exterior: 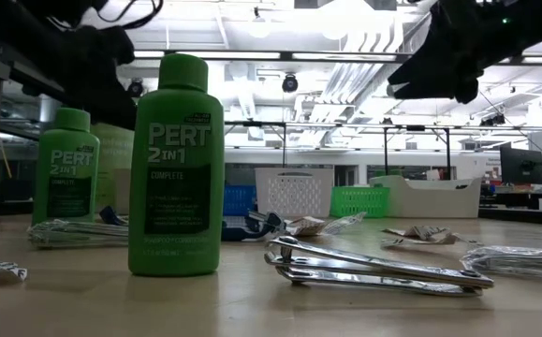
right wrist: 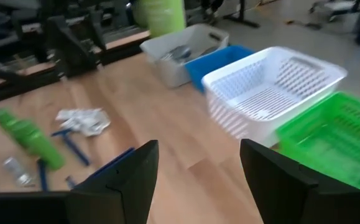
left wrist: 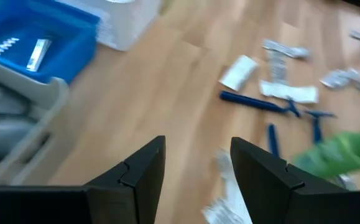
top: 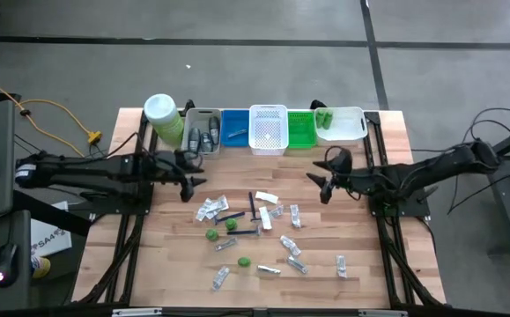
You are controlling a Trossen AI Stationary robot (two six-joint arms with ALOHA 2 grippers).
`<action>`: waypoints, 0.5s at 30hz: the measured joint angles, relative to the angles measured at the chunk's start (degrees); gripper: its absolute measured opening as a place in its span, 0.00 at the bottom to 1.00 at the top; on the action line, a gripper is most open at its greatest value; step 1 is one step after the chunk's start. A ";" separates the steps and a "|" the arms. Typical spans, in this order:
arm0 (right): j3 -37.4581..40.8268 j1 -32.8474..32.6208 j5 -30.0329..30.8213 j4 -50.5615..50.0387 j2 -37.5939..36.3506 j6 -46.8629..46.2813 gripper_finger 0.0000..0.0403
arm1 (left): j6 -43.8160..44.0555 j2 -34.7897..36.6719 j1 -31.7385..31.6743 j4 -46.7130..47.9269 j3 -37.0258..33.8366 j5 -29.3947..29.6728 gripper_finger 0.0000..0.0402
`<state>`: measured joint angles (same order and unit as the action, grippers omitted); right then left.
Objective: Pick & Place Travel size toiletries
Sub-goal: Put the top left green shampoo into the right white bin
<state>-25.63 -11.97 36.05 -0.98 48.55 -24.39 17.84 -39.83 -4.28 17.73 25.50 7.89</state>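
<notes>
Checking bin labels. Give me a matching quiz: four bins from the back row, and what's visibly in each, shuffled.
Things:
1. grey bin
2. blue bin
3. white basket
4. long white bin

Contents:
A. green bottles at one end
B. nothing visible inside
C. dark grey oblong pieces
D. something thin and pale

Pairs: 1-C, 2-D, 3-B, 4-A
</notes>
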 joint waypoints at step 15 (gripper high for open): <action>0.02 -11.47 -0.13 8.43 12.88 -1.42 0.55 | 6.50 -4.56 24.44 7.26 0.02 1.04 0.45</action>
<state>-25.61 -23.44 35.93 7.45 61.43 -25.81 24.34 -44.40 20.17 24.99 25.52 8.93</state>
